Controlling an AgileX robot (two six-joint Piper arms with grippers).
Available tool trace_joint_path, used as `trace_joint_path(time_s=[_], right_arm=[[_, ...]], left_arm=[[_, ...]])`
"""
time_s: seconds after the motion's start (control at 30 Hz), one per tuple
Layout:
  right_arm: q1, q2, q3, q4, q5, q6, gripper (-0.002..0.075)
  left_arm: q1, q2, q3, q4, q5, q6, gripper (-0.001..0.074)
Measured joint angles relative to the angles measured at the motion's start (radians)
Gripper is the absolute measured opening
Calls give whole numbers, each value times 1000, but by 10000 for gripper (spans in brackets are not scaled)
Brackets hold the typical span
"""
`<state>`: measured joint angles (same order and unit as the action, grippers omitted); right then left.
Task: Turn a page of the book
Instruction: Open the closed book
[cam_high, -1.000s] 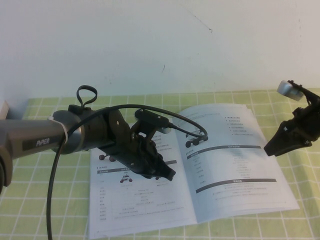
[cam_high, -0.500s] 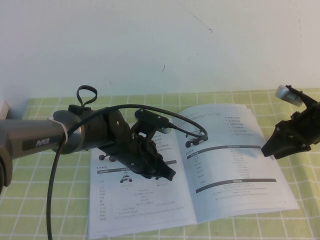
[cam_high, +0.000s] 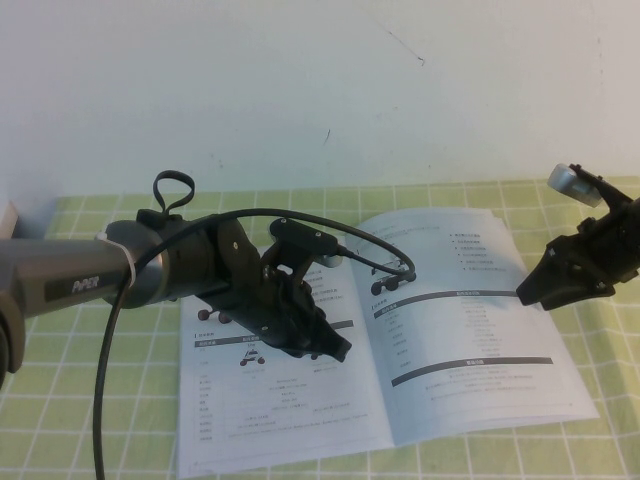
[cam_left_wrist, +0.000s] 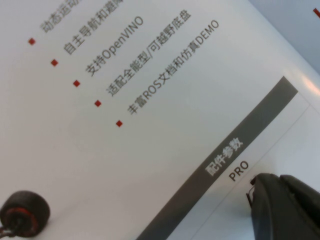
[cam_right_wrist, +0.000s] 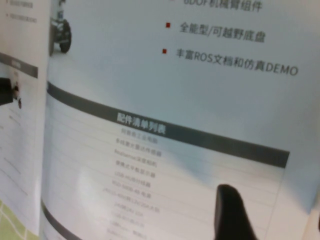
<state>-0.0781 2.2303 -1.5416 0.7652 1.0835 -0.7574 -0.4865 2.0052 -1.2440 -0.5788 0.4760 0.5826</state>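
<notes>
Centrally on the green checked bench, the book lies open, its right-hand page flat. Left gripper hovers over the left leaf, jaw state unclear; right gripper, jaws wide, hangs at the page's outer edge, holding nothing

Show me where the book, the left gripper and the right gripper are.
book (cam_high: 470, 350): high view, on its open right-hand page.
left gripper (cam_high: 335, 350): high view, at the fingertips, low over the left-hand page.
right gripper (cam_high: 528, 292): high view, at the fingertips, beside the book's right edge.
</notes>
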Motion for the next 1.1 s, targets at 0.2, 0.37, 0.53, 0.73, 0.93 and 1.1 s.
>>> trace_joint_path(time_s=[0.2, 0.37, 0.53, 0.73, 0.93, 1.1], right_arm=[[0, 0, 0, -13, -13, 18, 360], [0, 0, 0, -13, -13, 22, 360], [0, 0, 0, -13, -13, 27, 360], [0, 0, 0, -13, -13, 31, 360], [0, 0, 0, -5, -13, 31, 360], [0, 9, 0, 1, -2, 31, 360]], left_arm=[[0, 0, 0, 0, 2, 0, -2], [0, 0, -1, 0, 3, 0, -2], [0, 0, -1, 0, 4, 2, -2], [0, 0, -1, 0, 4, 2, -2], [0, 0, -1, 0, 4, 2, -2], [0, 0, -1, 0, 4, 2, -2]])
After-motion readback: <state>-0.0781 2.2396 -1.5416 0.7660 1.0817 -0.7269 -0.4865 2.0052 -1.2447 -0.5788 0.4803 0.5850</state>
